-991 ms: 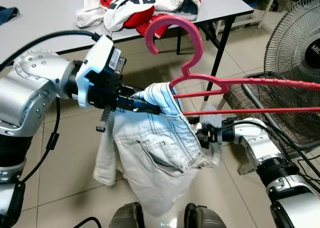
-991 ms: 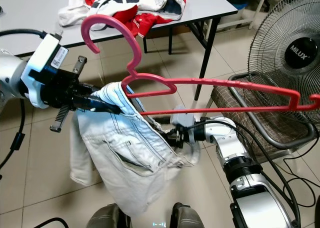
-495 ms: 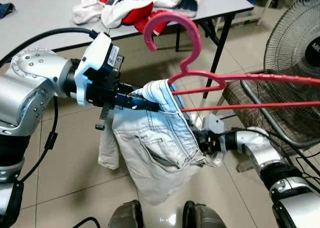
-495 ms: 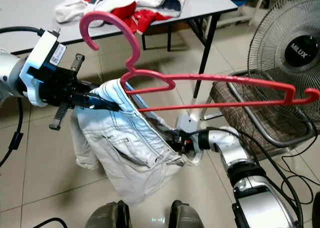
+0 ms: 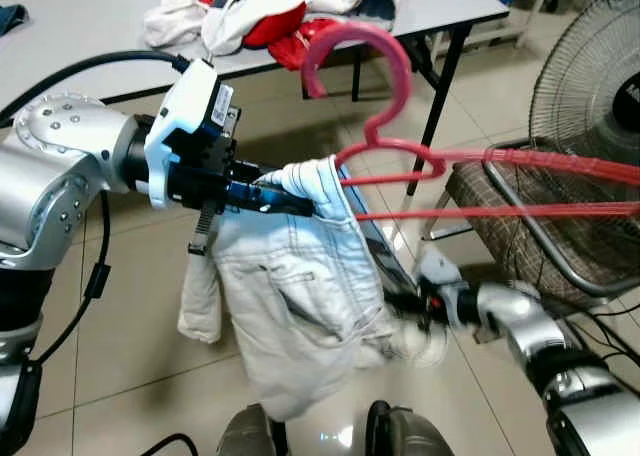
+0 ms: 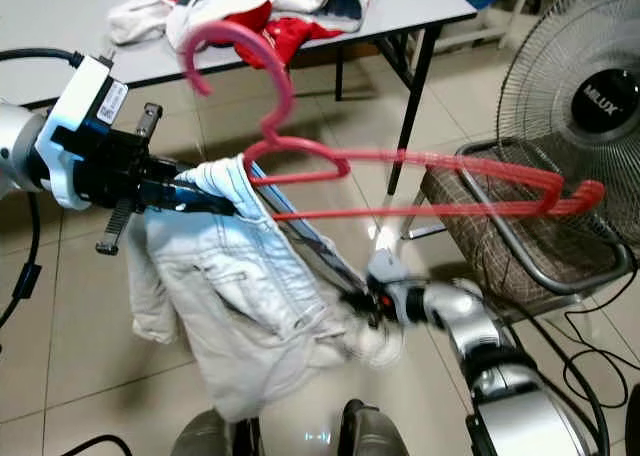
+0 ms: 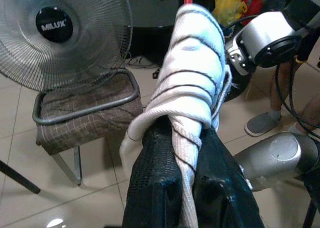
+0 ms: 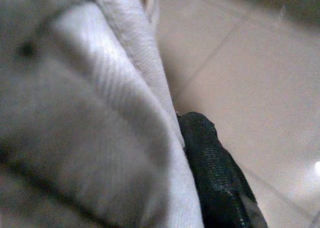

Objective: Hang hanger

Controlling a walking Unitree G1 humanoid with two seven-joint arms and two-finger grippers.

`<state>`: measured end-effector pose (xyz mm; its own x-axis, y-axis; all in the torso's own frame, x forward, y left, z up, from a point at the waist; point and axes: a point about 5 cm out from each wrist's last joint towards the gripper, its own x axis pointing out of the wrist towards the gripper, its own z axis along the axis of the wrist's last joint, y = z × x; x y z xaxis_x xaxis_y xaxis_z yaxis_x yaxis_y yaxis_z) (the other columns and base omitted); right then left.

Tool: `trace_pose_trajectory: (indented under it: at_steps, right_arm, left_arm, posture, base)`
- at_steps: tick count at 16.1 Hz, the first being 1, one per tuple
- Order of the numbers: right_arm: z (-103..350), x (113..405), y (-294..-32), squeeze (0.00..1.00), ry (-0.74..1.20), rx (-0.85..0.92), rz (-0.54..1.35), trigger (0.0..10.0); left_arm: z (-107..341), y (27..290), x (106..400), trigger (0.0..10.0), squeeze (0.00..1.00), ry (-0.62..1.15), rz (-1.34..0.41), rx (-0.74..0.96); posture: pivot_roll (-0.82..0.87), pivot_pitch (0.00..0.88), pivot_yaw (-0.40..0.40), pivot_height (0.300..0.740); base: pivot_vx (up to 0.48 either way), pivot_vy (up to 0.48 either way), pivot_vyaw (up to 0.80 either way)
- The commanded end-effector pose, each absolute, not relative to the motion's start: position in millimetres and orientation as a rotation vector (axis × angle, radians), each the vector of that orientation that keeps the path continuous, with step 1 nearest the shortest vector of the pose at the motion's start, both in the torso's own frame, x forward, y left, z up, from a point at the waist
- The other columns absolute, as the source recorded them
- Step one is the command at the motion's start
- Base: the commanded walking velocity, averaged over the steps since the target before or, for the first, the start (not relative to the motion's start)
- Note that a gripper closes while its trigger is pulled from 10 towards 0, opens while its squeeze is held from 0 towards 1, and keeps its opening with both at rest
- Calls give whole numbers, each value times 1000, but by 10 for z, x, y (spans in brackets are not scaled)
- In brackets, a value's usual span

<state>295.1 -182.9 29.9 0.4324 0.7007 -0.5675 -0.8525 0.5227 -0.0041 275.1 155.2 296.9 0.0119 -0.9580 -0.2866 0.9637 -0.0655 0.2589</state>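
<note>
The left gripper (image 7: 182,188) pinches the pale jeans (image 5: 300,306) draped over the pink hanger (image 5: 400,156), held above the floor. The right gripper (image 5: 405,311) meets the other end of their waistband; its jaws' state is unclear. The left wrist view adds a fan (image 7: 60,33).

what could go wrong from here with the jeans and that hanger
The pale jeans hang on one end of the red hanger, so a pull from the right hand at their waistband could tip it or drag them off. The left hand pinches only a rolled waistband. The hanger's free end sits near the fan and may snag.
</note>
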Motion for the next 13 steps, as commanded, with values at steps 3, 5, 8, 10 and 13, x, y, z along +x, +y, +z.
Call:
trace_pose_trajectory:
  at_steps: [3, 5, 8, 10, 13]
  right_arm:
    - [86, 2819, -1968, 0, 699, -304, 872, 0]
    - [49, 2797, -2010, 0, 724, -305, 831, 0]
    - [103, 2852, -2083, 0, 670, -244, 734, 0]
    - [241, 2976, -2137, 0, 579, -110, 627, 0]
    - [483, 3129, -2367, 0, 449, 167, 443, 0]
  left_arm:
    - [3221, 1596, 2694, 0, 0, -117, -1541, 468]
    - [3238, 1612, 2718, 0, 0, -125, -1521, 472]
    - [3171, 1675, 2812, 0, 0, -112, -1420, 509]
    - [3008, 1745, 2833, 0, 0, -50, -1371, 562]
    - [2641, 1894, 2789, 0, 0, 103, -1351, 560]
  posture:
    - [40, 213, 25, 740]
    - [39, 211, 26, 740]
    - [34, 209, 33, 740]
    - [27, 205, 36, 740]
    - [15, 199, 39, 740]
  base:
    - [0, 0, 0]
    - [0, 0, 0]
    - [0, 0, 0]
    - [0, 0, 0]
    - [0, 0, 0]
